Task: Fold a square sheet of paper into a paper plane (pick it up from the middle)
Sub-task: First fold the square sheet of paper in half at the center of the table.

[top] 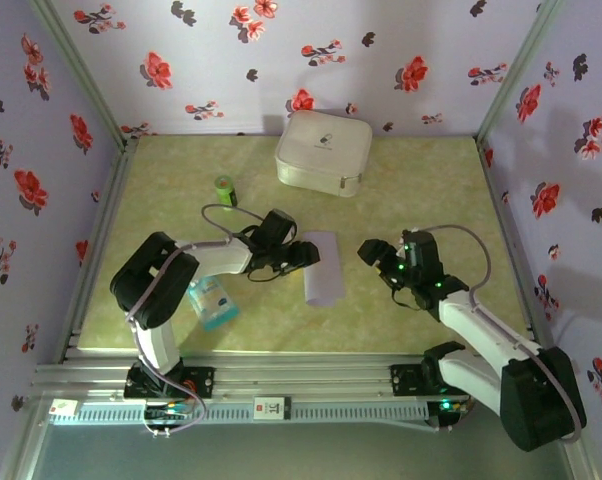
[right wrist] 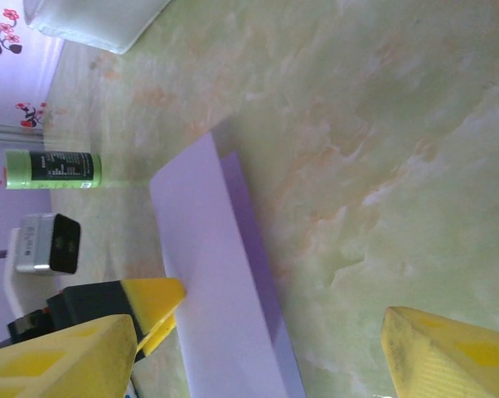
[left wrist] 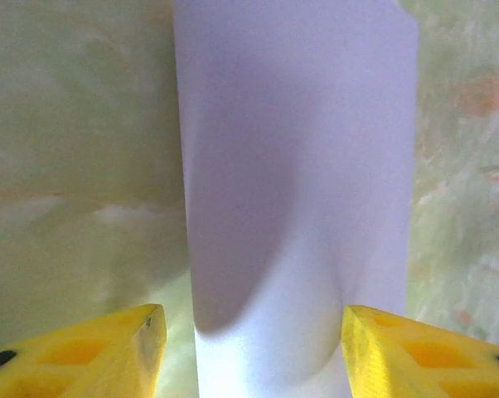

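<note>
The pale lavender sheet of paper [top: 323,267] lies on the table folded into a narrow strip. Its upper layer bows up a little [left wrist: 299,191], and a darker edge runs along one long side [right wrist: 225,282]. My left gripper [top: 306,252] is at the strip's left edge and open [left wrist: 254,352], its yellow fingers [left wrist: 92,356] spread on either side of the paper's near end. My right gripper [top: 376,255] hovers just right of the strip. It is open [right wrist: 258,365] and empty, with its fingertips clear of the paper ahead of it.
A white case [top: 323,152] sits at the back centre. A green bottle [top: 225,191] stands to the left of it, and a blue-and-white packet [top: 213,303] lies near the left arm. Flowered walls enclose the table on three sides.
</note>
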`<action>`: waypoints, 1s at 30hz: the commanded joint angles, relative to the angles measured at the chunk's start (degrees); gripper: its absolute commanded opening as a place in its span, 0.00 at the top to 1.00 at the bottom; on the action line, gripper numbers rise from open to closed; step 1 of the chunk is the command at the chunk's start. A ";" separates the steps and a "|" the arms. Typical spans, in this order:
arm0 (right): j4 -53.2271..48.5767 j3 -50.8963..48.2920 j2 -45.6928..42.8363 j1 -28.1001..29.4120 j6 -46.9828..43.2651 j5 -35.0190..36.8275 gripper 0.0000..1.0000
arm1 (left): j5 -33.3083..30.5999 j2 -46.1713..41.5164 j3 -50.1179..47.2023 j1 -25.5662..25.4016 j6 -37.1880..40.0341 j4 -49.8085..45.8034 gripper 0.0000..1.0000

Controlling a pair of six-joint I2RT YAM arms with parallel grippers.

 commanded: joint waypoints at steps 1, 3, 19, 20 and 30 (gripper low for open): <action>2.25 2.18 1.25 0.81 -0.46 -1.15 0.22 | -2.94 -1.70 1.77 0.36 3.93 -6.53 0.42; 2.18 2.54 1.97 1.19 -0.71 -1.31 0.22 | -3.26 -2.11 1.53 0.37 4.09 -6.91 0.43; 4.95 5.37 10.21 6.68 -1.17 -1.89 0.34 | -5.89 -0.93 1.50 0.34 2.91 -8.69 0.46; 5.26 5.44 10.56 6.79 -1.09 -2.03 0.37 | -5.99 -0.68 1.41 0.35 2.71 -8.54 0.46; 6.73 6.44 16.71 8.19 -0.32 -2.44 0.52 | -5.55 1.46 3.14 -0.39 3.02 -10.24 0.44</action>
